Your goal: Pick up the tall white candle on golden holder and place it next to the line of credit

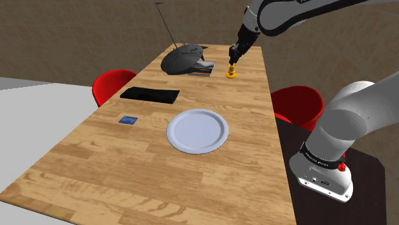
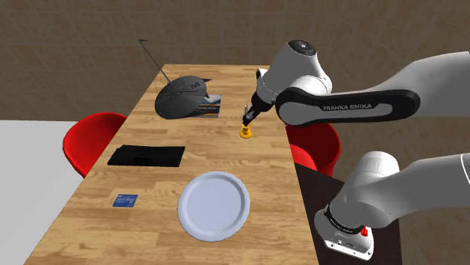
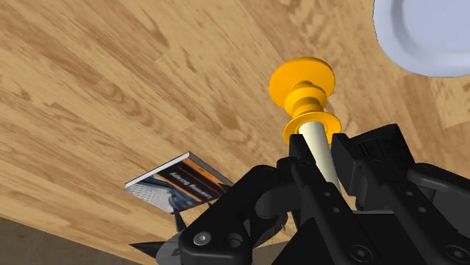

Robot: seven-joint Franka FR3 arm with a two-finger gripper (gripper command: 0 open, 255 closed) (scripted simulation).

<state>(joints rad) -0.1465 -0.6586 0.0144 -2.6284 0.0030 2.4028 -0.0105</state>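
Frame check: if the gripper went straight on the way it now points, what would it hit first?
Most likely the golden holder, at its upper collar just beyond the fingertips. The gripper looks clasped on the white candle and points down its stem. Under the holder is the wooden table.

The table [image 1: 128,172] is light wood with visible grain. Between the matt black fingers of the gripper [image 3: 322,154], the candle [image 3: 314,135] looks matt cream; its holder [image 3: 303,79] is smooth and golden-yellow.

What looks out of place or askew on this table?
Only the black umbrella: it lies on its side at the far end, partly covering a book. The candle stands upright in the end effector.
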